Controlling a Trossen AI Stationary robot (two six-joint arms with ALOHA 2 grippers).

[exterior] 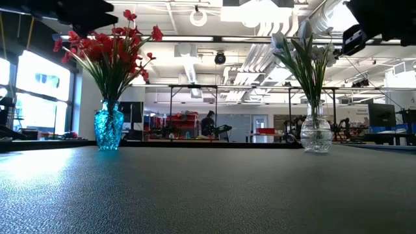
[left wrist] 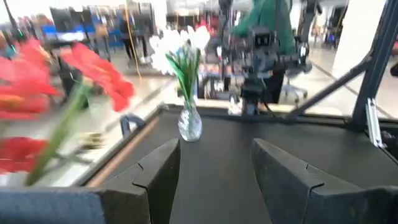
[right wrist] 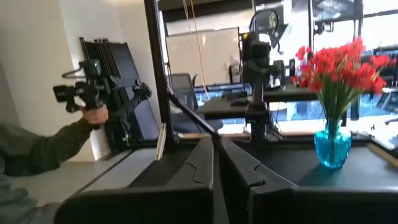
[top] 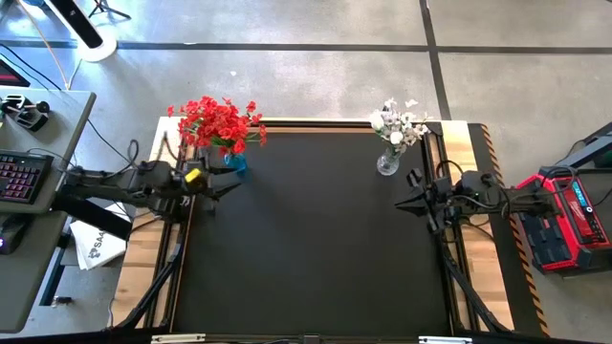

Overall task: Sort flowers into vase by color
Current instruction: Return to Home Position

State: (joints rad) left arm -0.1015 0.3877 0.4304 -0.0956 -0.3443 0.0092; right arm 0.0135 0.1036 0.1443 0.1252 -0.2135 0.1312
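Red flowers [top: 220, 122] stand by their stems in a blue glass vase [top: 235, 162] at the table's far left; they also show in the low view [exterior: 109, 49] and the right wrist view [right wrist: 339, 65]. White flowers [top: 400, 122] stand in a clear glass vase [top: 387, 162] at the far right, also seen in the low view [exterior: 305, 55] and the left wrist view [left wrist: 180, 53]. My left gripper [top: 225, 187] hangs open above the table just near of the blue vase, holding nothing. My right gripper [top: 404, 204] is shut and empty, near of the clear vase.
The black mat [top: 316, 239] is bordered by wooden table edges [top: 148, 258]. A person's sleeve and hand holding a black device [right wrist: 87, 99] show beyond the table in the right wrist view. A keyboard and desk [top: 24, 177] stand left of the table.
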